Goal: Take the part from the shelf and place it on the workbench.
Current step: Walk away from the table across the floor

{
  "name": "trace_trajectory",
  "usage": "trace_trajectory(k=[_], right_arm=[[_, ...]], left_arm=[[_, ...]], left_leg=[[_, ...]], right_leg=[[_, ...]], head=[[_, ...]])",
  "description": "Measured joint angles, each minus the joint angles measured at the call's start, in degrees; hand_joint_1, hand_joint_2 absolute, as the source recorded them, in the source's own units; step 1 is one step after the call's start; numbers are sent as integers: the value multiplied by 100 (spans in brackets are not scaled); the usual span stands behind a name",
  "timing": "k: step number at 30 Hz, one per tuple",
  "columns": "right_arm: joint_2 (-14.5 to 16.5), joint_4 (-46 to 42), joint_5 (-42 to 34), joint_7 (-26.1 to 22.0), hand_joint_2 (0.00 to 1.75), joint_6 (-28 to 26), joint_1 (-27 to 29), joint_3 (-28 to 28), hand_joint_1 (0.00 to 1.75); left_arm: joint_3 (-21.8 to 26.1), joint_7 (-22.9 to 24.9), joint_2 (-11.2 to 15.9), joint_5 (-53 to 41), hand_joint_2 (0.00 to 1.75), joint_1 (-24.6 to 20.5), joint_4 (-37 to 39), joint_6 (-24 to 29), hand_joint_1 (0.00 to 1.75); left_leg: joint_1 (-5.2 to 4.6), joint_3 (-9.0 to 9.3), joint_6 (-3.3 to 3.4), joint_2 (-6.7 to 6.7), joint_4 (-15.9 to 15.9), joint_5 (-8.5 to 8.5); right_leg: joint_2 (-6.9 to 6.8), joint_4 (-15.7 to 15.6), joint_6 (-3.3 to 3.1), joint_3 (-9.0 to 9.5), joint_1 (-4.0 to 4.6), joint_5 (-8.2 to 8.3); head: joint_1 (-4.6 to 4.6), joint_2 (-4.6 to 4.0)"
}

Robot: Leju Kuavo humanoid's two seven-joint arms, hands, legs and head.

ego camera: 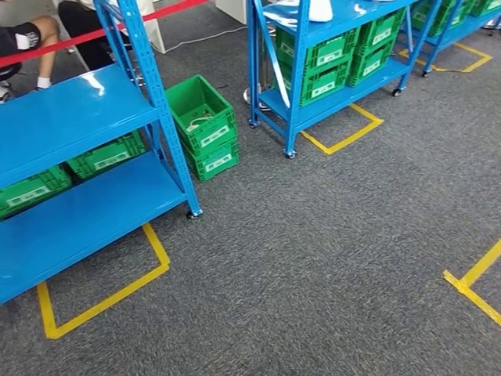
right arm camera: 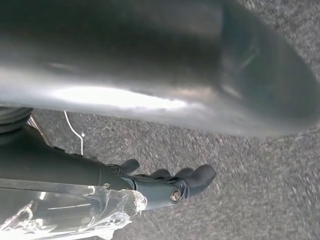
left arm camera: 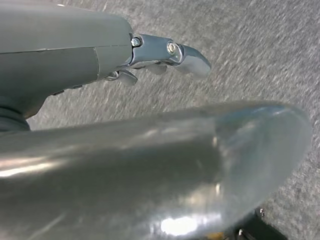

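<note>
Hanging over carpet, left hand (left arm camera: 162, 57) empty, fingers loosely extended; right hand (right arm camera: 170, 185) empty too, clear plastic wrap on its outside. Risk: slippery bag slides out mid-walk; worktop unseen.

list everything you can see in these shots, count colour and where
shelf racks: three, blue, left, middle back and far right
crates: several, green; two stacked on the floor between the racks, others on the shelves
floor tape: yellow outlines on grey carpet, around the rack feet and at right
barrier tape: one, red, top left
person: one, seated behind the left rack
clear plastic wrap: one, on the outside of the right hand
left hand: grey, holding nothing, over carpet
right hand: dark grey, over carpet
</note>
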Motion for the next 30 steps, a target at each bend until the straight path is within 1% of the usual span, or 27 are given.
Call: trace_trajectory(k=[2,3,4,5,6,7,8,9,10,11,12,13,14,15,17,18,19,20,21,22,23,25,26,27,28,29,30], right_arm=[[7,3,5,-5,0,-1,10,1,0],[7,3,7,-7,0,-1,21,1,0],[6,3,7,-8,0,-1,28,1,0],[5,3,7,-8,0,-1,27,0,0],[5,3,8,-8,0,-1,22,0,0],[6,3,9,-9,0,-1,17,1,0],[7,3,11,-9,0,-1,13,1,0],[7,3,13,-12,0,-3,14,1,0],[7,3,13,-14,0,-5,15,1,0],[7,3,14,-17,0,-9,10,0,0],[7,3,15,-20,0,-12,2,0,0],[7,3,15,-21,0,-14,-8,0,0],[7,3,16,-22,0,-16,-16,0,0],[7,3,16,-24,0,-18,-14,1,0],[7,3,15,-25,0,-24,9,0,0],[7,3,14,-25,0,-28,21,0,0],[7,3,14,-25,0,-30,26,0,0],[7,3,15,-25,0,-32,22,1,0],[7,3,19,-25,0,-33,15,1,0],[7,3,23,-25,0,-36,9,1,0],[7,3,32,-25,0,-39,4,0,0],[7,4,48,-25,0,-51,-4,0,0],[7,4,54,-25,0,-61,-7,1,0],[7,4,56,-25,0,-70,-11,1,0],[8,4,56,-24,0,-79,-13,1,0],[9,4,57,-24,0,-83,-21,0,0],[11,5,58,-24,0,-84,-27,-1,0]], left_arm=[[-1,0,-12,0,0,-1,4,1,0],[-2,0,-8,0,0,-16,4,1,0],[-2,-1,-11,0,0,-31,5,0,0],[-3,-1,-12,0,0,-38,5,1,0],[-4,-1,-11,0,0,-40,5,1,0],[-5,-1,-8,0,0,-35,5,1,0],[-8,-1,-6,0,0,-33,5,1,0],[-13,-2,0,0,0,-38,5,0,0],[-19,-3,7,0,0,-52,5,-1,0],[-25,-7,12,0,0,-69,5,-1,0],[-31,-9,18,0,0,-76,5,-1,0],[-33,-11,20,0,0,-70,5,-1,0],[-36,-12,16,0,0,-53,5,-1,0],[-36,-11,14,0,0,-36,5,-1,0],[-36,-12,12,0,0,-49,5,-1,0],[-36,-13,15,0,0,-65,5,-1,0],[-36,-14,17,0,0,-78,5,-1,0],[-36,-15,18,0,0,-79,5,0,0],[-36,-17,18,0,0,-72,5,1,0],[-36,-19,18,0,0,-65,5,4,0],[-36,-24,18,0,0,-60,5,9,0],[-38,-40,15,0,0,-63,5,23,0],[-39,-50,17,0,0,-64,5,31,0],[-40,-57,18,0,0,-60,5,38,0],[-41,-61,26,0,0,-47,5,44,0],[-42,-65,25,0,0,-29,5,46,0],[-43,-68,23,0,0,-10,6,46,0]], left_leg=[[-23,-190,-21,360,582,-600],[-23,-291,-31,464,989,-889],[-18,-351,-43,514,1343,-1053],[-11,-339,-55,539,1565,-1059],[-4,-231,-68,559,1599,-939],[1,-18,-82,600,1430,-760],[6,296,-94,726,1086,-618],[4,648,-100,893,636,-564],[-6,944,-72,1040,225,-599],[-17,1133,-36,1143,-68,-665],[-30,1201,12,1137,-215,-714],[-37,1178,79,1072,-241,-722],[-33,1127,124,1006,-232,-687],[-27,1078,174,937,-229,-639],[-20,942,250,783,-229,-515],[-27,860,270,689,-224,-446],[-37,772,280,596,-218,-376],[-50,684,282,506,-208,-307],[-60,596,280,423,-198,-242],[-67,511,274,339,-188,-178],[-70,434,263,254,-180,-115],[-72,316,220,99,-174,11],[-63,280,190,30,-177,70],[-52,253,154,-33,-186,127],[-38,226,114,-103,-202,188],[-31,190,83,-84,-191,188],[-30,138,53,19,-122,91]], right_leg=[[-173,-12,-64,-143,5,113],[-267,-11,-78,-215,12,166],[-364,-9,-79,-285,17,219],[-461,-5,-73,-357,20,274],[-551,3,-61,-430,19,325],[-635,15,-43,-500,16,370],[-711,36,-18,-552,18,406],[-782,69,7,-591,26,428],[-856,103,37,-611,38,450],[-933,131,67,-620,50,475],[-1015,149,96,-625,53,501],[-1068,156,132,-627,45,524],[-990,184,177,-644,25,493],[-820,278,220,-673,5,376],[-367,787,285,-819,-20,-106],[-243,1152,290,-907,-19,-366],[-188,1479,281,-973,-14,-533],[-168,1670,262,-978,-7,-572],[-156,1668,232,-896,1,-490],[-127,1454,192,-711,10,-330],[-34,1073,140,-440,19,-180],[236,255,60,88,27,-94],[329,11,48,219,32,-114],[344,-86,47,249,42,-133],[284,-88,46,207,48,-87],[211,-105,16,167,44,-44],[136,-118,-25,121,38,10]], head=[[-24,0],[-33,0],[-36,0],[-35,0],[-36,0],[-37,0],[-39,0],[-43,0],[-42,0],[-44,0],[-43,0],[-43,0],[-43,0],[-41,0],[-36,0],[-35,0],[-35,0],[-37,0],[-38,0],[-39,0],[-39,0],[-45,1],[-35,1],[-24,1],[-15,2],[-3,2],[-22,2]])
